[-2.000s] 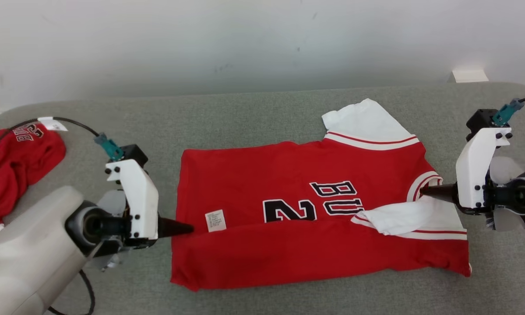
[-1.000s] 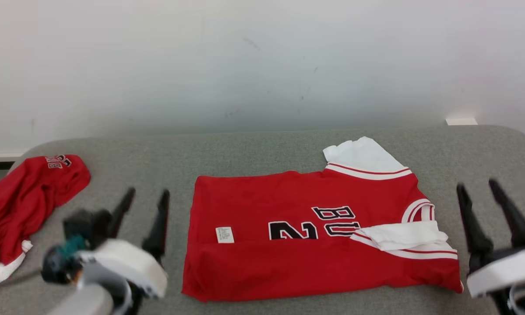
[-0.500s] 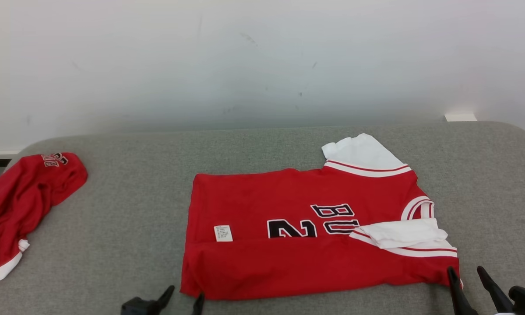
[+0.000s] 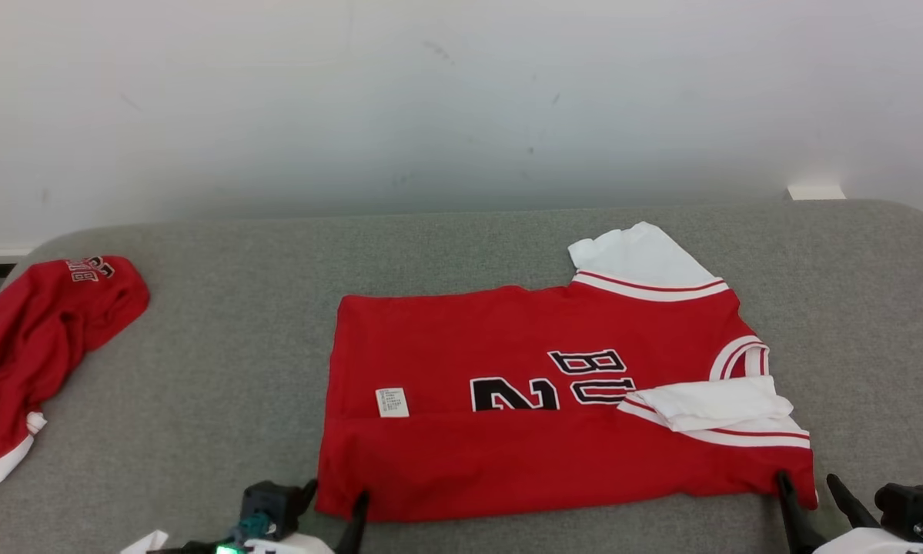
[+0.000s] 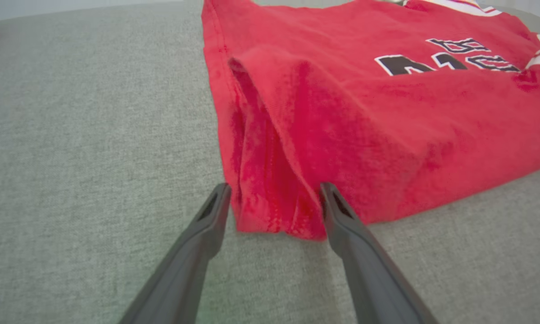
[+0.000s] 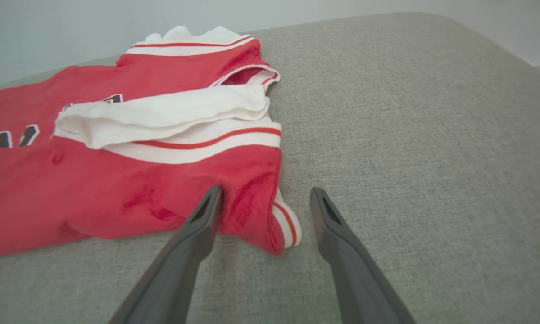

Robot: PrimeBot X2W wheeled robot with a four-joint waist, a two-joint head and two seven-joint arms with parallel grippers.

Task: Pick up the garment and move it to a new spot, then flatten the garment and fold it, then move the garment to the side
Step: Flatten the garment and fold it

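Red cloth takes up the middle of the grey desk: the garment, a red jersey with black-and-white lettering, lies flat with its near long edge folded up over itself. A small white label sits near its left end. One white sleeve sticks out at the far right corner. The other sleeve is folded in across the front, beside the lettering.

At the bottom edge of the head view, the left claw stands open at the garment's near left corner. In the left wrist view its two dark fingers straddle that corner, the layered red edge bunched between them and the right finger against the cloth.

The right claw is open too, at the near right corner. In the right wrist view that corner, with its white and red trim, lies between the fingers, low over the desk. Neither claw has closed on the cloth.

A second red garment lies crumpled at the far left of the desk, well apart from the first. A pale wall rises behind.
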